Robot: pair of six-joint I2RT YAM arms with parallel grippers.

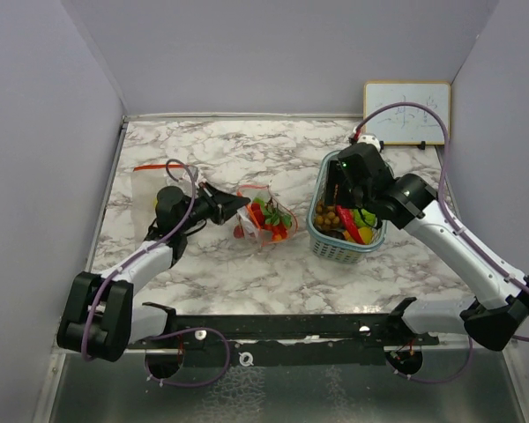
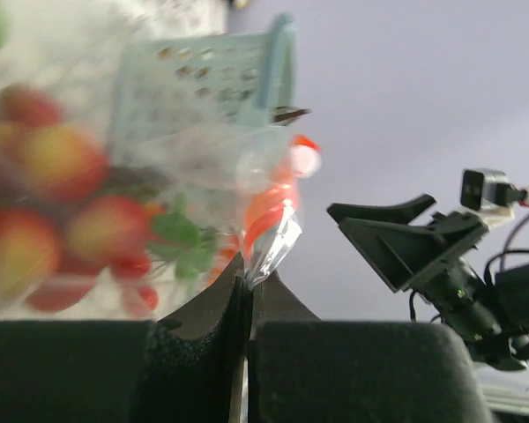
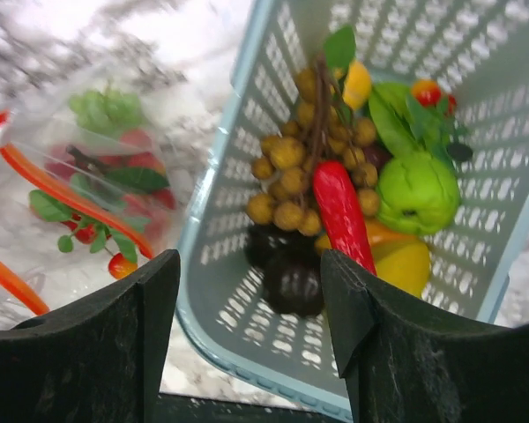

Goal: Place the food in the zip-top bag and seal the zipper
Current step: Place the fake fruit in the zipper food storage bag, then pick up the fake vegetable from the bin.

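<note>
The zip-top bag (image 1: 266, 220) lies on the marble left of the teal basket (image 1: 321, 241), with red and green food inside. My left gripper (image 1: 241, 208) is shut on the bag's clear mouth edge (image 2: 276, 247), beside the orange-red zipper (image 2: 266, 204). My right gripper (image 1: 336, 196) is open and empty, above the basket. In the basket lie a brown grape bunch (image 3: 293, 163), a red chili (image 3: 344, 211), a green pepper (image 3: 419, 189), a yellow pepper (image 3: 407, 262) and a dark piece (image 3: 291, 278). The bag (image 3: 88, 167) and its zipper (image 3: 66, 196) also show in the right wrist view.
A second clear bag (image 1: 159, 182) with an orange strip lies behind my left arm at the far left. A small whiteboard (image 1: 406, 112) leans on the back right wall. Grey walls close in the table on three sides.
</note>
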